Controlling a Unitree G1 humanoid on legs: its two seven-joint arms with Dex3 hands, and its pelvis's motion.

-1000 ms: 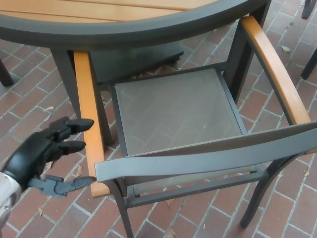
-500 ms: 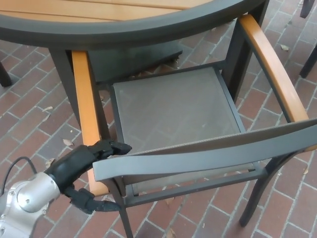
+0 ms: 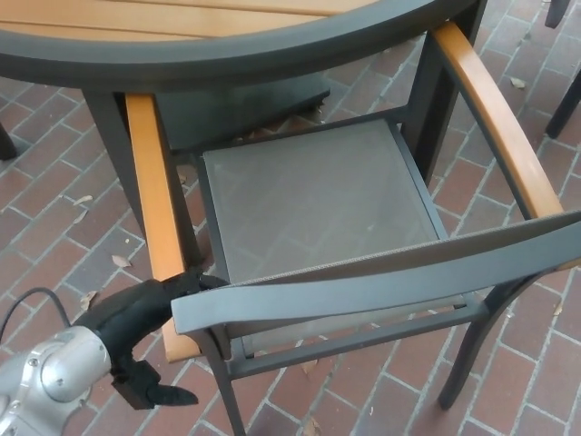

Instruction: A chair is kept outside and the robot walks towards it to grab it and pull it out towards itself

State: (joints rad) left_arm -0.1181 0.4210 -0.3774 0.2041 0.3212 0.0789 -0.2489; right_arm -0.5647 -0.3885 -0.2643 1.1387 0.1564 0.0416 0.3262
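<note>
Left robot hand (image 3: 145, 313) around chair (image 3: 318, 209) back, table (image 3: 227, 36) beyond

Dark grey chair (image 3: 363, 291) with orange armrests (image 3: 150, 182), black left hand (image 3: 145, 313), red brick floor (image 3: 54, 209).

We stand over a red-brown brick-paved floor (image 3: 54, 227) laid in staggered rows. On it rest the dark metal legs of a chair with orange wooden armrests and a grey mesh seat (image 3: 309, 200), and a round, wood-topped table with a dark rim (image 3: 227, 54). Dry leaves (image 3: 121, 262) lie scattered on the bricks.
</note>
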